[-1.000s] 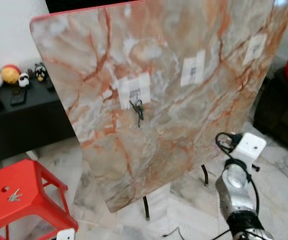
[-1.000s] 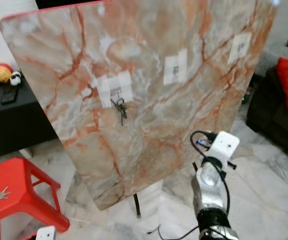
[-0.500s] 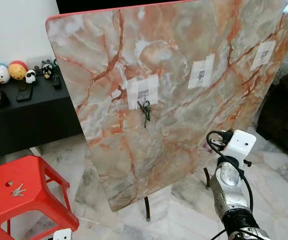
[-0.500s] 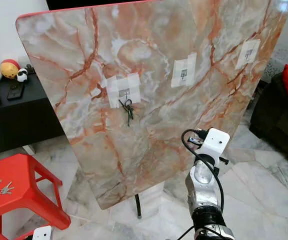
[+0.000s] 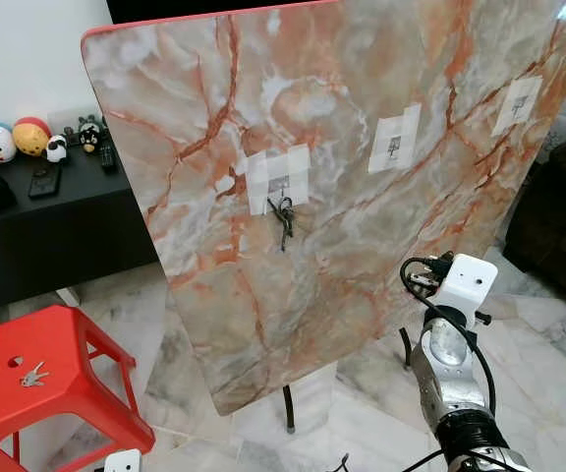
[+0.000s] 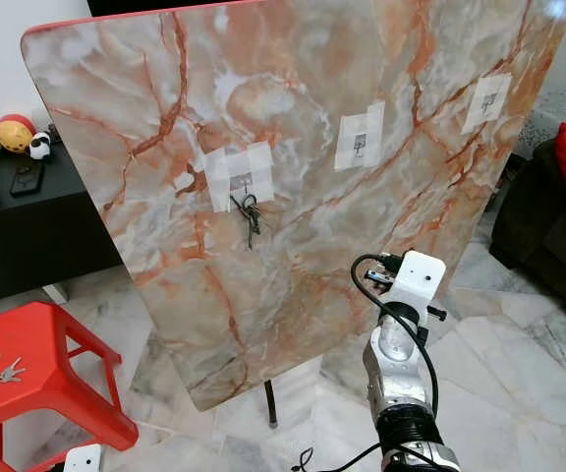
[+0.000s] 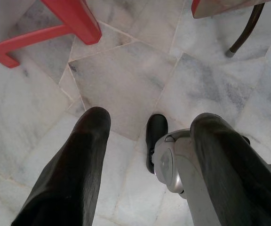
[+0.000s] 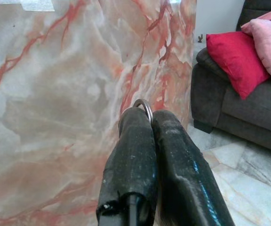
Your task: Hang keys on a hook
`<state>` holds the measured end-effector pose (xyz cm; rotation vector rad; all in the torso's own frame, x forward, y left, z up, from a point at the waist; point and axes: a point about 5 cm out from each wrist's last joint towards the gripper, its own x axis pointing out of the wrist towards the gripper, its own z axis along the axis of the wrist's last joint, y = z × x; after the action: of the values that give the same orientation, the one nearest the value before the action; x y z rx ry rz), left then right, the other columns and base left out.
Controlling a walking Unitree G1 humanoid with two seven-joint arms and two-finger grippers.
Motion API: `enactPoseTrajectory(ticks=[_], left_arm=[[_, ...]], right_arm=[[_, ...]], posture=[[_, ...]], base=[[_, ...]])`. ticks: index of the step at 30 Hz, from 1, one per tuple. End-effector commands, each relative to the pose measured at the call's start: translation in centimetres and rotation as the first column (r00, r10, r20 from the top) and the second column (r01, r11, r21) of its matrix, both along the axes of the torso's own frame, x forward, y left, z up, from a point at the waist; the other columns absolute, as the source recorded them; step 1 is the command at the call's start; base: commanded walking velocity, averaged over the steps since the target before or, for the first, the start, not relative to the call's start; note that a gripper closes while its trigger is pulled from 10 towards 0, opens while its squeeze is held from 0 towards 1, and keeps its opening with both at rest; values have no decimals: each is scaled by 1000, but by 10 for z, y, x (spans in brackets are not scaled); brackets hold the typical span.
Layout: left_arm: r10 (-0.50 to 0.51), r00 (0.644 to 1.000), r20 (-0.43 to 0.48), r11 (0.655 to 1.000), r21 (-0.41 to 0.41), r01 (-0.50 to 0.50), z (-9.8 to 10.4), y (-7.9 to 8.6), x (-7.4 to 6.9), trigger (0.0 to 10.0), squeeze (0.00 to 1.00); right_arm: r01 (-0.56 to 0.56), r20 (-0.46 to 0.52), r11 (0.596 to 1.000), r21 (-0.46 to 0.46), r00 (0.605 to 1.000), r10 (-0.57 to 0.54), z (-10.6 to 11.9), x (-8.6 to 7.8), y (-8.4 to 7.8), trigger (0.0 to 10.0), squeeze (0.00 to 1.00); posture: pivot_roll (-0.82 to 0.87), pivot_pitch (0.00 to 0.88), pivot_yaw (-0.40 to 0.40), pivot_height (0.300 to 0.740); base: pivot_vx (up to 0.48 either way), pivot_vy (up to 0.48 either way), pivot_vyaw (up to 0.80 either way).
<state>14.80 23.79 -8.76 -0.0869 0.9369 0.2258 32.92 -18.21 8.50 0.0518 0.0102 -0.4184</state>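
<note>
My right gripper (image 8: 142,117) is clenched on a key ring (image 8: 144,104), near the marble board (image 5: 362,177). Left gripper (image 7: 149,141) released, below the board over the floor (image 7: 126,75).

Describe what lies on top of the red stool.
On the red stool lies a small bunch of keys beside a round hole in the seat. The floor beneath the seat is hidden.

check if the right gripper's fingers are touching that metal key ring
Touching. In the right wrist view the right gripper has its fingers pressed together, with the key ring pinched between the tips, its arc poking out above them.
</note>
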Motion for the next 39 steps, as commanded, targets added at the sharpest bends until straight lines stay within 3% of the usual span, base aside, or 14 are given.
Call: enactPoseTrajectory(ticks=[1, 26, 36, 39], left_arm=[[10, 1000, -19, 1000, -5, -10, -2, 0, -5, 10000, 0], [17, 1000, -14, 1000, -12, -17, -2, 0, -5, 10000, 0], [15, 1000, -15, 1000, -11, -15, -2, 0, -5, 10000, 0], [14, 1000, -15, 1000, -11, -14, -2, 0, -5, 10000, 0]], right_arm=[[-11, 20, 1000, -6, 1000, 11, 6, 3, 3, 10000, 0], [-19, 15, 1000, 2, 1000, 19, 4, 3, 5, 10000, 0], [-27, 19, 1000, 10, 999, 27, 3, 2, 10, 10000, 0], [-37, 40, 999, -25, 998, 38, 7, 2, 12, 10000, 0]], posture=[[14, 0, -30, 740], [17, 0, -31, 740], [16, 0, -28, 740], [17, 0, -29, 740]], base=[[0, 0, 0], [267, 0, 0], [0, 0, 0], [0, 0, 0]])
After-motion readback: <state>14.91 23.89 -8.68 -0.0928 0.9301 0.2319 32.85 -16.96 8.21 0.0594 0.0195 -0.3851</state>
